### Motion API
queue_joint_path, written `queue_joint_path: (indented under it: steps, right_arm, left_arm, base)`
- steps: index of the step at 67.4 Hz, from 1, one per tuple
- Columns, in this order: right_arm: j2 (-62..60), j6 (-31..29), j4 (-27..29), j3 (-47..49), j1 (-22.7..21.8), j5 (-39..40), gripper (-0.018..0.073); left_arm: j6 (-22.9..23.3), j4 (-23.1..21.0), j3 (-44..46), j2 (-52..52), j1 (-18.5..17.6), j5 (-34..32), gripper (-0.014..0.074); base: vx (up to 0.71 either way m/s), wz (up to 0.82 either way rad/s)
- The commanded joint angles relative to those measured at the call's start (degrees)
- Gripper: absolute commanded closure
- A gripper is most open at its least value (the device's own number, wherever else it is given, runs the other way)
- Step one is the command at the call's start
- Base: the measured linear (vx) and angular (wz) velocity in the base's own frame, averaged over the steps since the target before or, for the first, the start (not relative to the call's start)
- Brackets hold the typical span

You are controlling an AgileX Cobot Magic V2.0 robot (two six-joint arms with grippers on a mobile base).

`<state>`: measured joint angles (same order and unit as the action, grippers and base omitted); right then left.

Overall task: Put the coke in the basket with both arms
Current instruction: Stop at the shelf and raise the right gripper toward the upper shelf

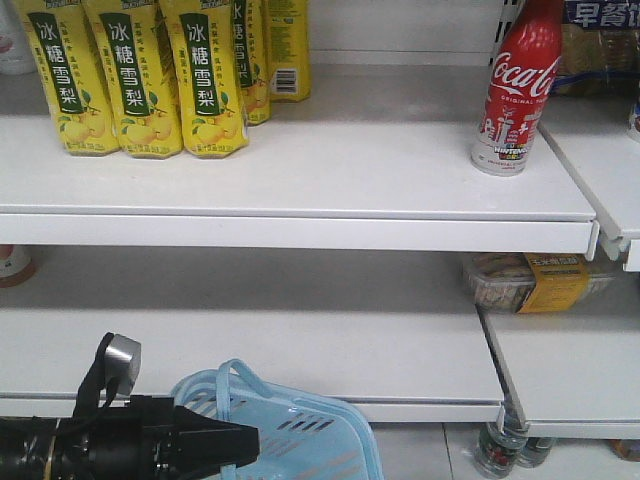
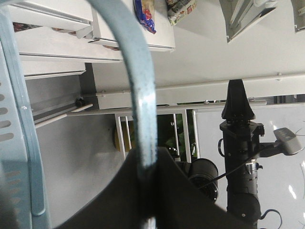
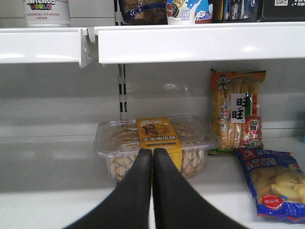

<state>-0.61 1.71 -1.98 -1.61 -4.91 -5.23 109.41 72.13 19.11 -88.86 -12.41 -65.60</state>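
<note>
The coke [image 1: 515,90], a slim red bottle with white script, stands upright at the right end of the upper shelf. Only its printed base [image 3: 46,12] shows in the right wrist view, at top left. The light blue basket [image 1: 300,430] hangs at the bottom of the front view. My left gripper [image 1: 248,440] is shut on the basket's loop handle [image 2: 143,95], which runs between the jaws [image 2: 147,155]. The basket wall [image 2: 14,143] is on the left. My right gripper [image 3: 152,152] is shut and empty, below the coke's shelf, facing the middle shelf. It also shows in the left wrist view [image 2: 237,90].
Yellow pear-drink cartons [image 1: 140,80] stand at the upper shelf's left. A clear biscuit box with a yellow band [image 3: 155,143] sits on the middle shelf in front of my right gripper, with snack bags [image 3: 238,114] to its right. Shelf front edges [image 1: 300,230] jut out.
</note>
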Motion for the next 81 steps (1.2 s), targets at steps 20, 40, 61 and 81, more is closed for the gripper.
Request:
queue_joint_path:
  steps: [20, 40, 61, 81]
  right_arm:
    - [-0.74, -0.27, -0.45, -0.43, -0.1, 4.0, 0.0569]
    - [-0.74, -0.27, -0.45, -0.43, -0.1, 4.0, 0.0569]
    - [-0.74, -0.27, -0.45, -0.43, -0.1, 4.0, 0.0569]
    - [-0.74, -0.27, -0.45, -0.36, -0.1, 8.22, 0.0569]
  left_arm:
    - [-0.5, -3.42, 0.75, 1.97, -0.05, -13.15, 0.0603]
    - [-0.5, -3.42, 0.75, 1.97, -0.05, -13.15, 0.0603]
    - [-0.5, -3.42, 0.75, 1.97, -0.05, -13.15, 0.0603]
    - [-0.5, -3.42, 0.75, 1.97, -0.05, -13.15, 0.0603]
  base:
    - [0.0, 0.0]
    - [0.0, 0.0]
    - [0.0, 0.0]
    - [0.0, 0.0]
